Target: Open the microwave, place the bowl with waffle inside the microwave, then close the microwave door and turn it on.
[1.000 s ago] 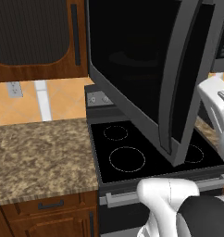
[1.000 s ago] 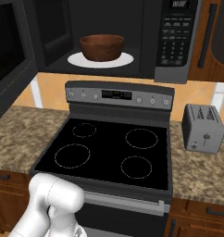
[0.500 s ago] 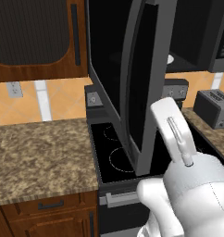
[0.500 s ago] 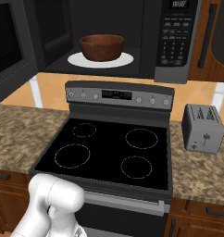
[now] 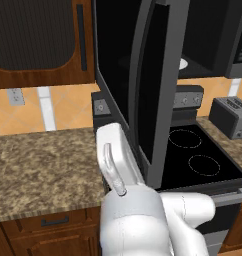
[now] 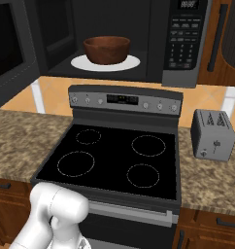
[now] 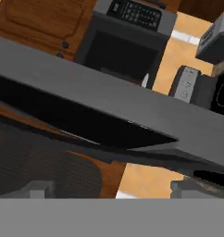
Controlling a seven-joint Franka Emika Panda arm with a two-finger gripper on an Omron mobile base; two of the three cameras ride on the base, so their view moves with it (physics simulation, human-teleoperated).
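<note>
The microwave (image 6: 139,44) hung above the stove (image 6: 114,160), its cavity exposed, and the microwave door (image 5: 143,85) stood swung well out toward the base — seen nearly edge-on in the left base view, its dark grey frame reaching down in front of the cooktop. In the hand view the same door (image 7: 109,106) ran as a long grey slab across the middle, very close to the camera.

The granite counter (image 5: 43,165) spread to the left of the stove and continued on its right, where the small grey toaster (image 6: 212,133) sat just beside the cooktop.

Inside the cavity a white plate (image 6: 106,62) lay on the floor of the microwave, and the brown bowl (image 6: 107,49) rested on it, upright and roughly centred; whether a waffle was in it could not be made out from this angle.

The gripper (image 7: 112,190) sat low in the hand view with its two grey tips (image 7: 37,189) well apart — released, holding nothing — just before the edge of the door.
</note>
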